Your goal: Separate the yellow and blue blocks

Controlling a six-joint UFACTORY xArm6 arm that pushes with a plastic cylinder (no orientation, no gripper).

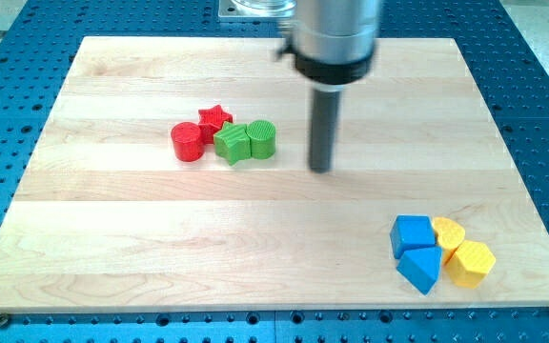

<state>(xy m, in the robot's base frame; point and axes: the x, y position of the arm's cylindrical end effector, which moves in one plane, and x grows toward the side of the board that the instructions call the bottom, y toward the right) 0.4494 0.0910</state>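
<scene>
The arm's upper body is running off the view's top, so only its silver collar and the dark rod (323, 129) are showing. My tip (322, 170) is resting on the wooden board (160, 248) just to the view's right of the green cylinder (262, 139), apart from it; the arm is carrying no jaws, only this bare rod, and it is holding nothing. The four task blocks are sitting packed together near the board's lower right corner, well apart from my tip. The blue cube (412, 234) is lying at the cluster's left, with the blue wedge (421, 268) just below it. A yellow block (448, 232), partly hidden by its neighbours so its shape is hard to make out, is touching the cube's right side; the yellow hexagon (471, 264) is lying at the view's lower right of it. Left of my tip, a red cylinder (187, 141), red star (215, 118), green star (233, 143) and the green cylinder are forming a second tight group
</scene>
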